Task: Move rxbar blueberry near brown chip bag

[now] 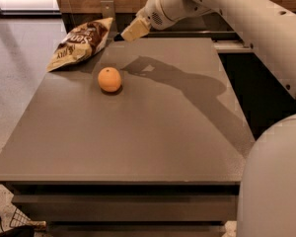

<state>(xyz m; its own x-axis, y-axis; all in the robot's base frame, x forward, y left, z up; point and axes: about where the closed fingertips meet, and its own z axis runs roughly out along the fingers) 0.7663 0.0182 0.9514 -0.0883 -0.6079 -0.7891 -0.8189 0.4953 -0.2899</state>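
The brown chip bag [81, 41], tan with a dark brown patch and white lettering, lies at the table's far left corner. My gripper [129, 32] hangs just above the far edge of the table, a little to the right of the bag and behind the orange. The rxbar blueberry does not show plainly. A small dark shape sits at the gripper's tip, but I cannot tell what it is.
An orange round fruit [110, 79] sits on the grey table [138, 142], in front of the bag and gripper. My arm [237, 14] reaches in from the right. A dark counter and a metal bracket [107, 9] stand behind the table. There is floor to the left.
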